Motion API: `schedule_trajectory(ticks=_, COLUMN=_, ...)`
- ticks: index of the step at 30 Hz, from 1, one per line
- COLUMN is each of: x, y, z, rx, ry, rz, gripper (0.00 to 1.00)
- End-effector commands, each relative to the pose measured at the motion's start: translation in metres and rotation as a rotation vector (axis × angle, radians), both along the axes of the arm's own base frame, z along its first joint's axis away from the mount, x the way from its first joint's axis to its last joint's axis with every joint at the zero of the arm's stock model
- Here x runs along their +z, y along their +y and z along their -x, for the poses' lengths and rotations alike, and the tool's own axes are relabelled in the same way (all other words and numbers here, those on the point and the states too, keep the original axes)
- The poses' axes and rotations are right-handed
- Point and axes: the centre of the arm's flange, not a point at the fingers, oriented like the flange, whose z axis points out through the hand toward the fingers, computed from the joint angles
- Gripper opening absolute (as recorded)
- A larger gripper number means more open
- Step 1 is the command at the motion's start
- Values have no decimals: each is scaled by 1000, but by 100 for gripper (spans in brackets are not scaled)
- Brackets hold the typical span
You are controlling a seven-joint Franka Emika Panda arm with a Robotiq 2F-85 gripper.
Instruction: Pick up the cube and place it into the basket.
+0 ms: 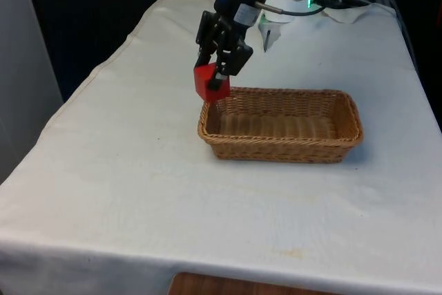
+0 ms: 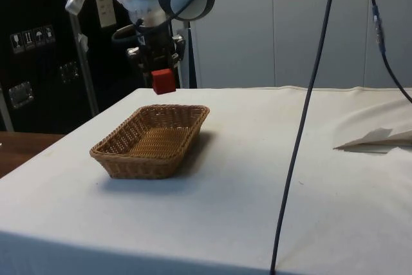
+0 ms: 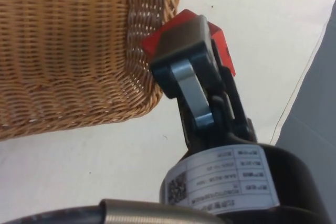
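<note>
My pincer [image 1: 215,79] is clamped on the red cube [image 1: 206,81], held in the air | cube hangs over the basket's [image 1: 280,144] end rim on the front view's left, just above it | basket interior open | bare white surface [image 1: 124,170] all around.

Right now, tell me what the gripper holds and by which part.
The gripper holds the red cube, its fingers clamped on two opposite faces, lifted above the end rim of the wicker basket.
</note>
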Motion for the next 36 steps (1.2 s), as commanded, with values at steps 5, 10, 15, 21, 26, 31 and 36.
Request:
schedule_trajectory(ticks=5, x=1, y=10, z=2, rx=-7, ry=-8, rz=6, gripper=4)
schedule_trajectory(ticks=10, x=0, y=23, z=3, rx=-9, ry=-7, rz=6, gripper=4)
schedule_trajectory(ticks=15, x=-1, y=31, z=4, rx=-12, ry=-4, rz=4, gripper=4)
schedule_trajectory(ticks=21, x=-4, y=47, z=5, rx=-17, ry=-2, rz=2, gripper=4)
schedule_trajectory(ticks=26, x=-10, y=57, z=7, rx=-20, ry=2, rz=4, gripper=4)
schedule_trajectory(ticks=31, x=-17, y=67, z=9, rx=-16, ry=17, rz=-2, gripper=4)
schedule_trajectory(ticks=36, x=-28, y=76, z=10, rx=-21, ry=7, rz=0, gripper=4)
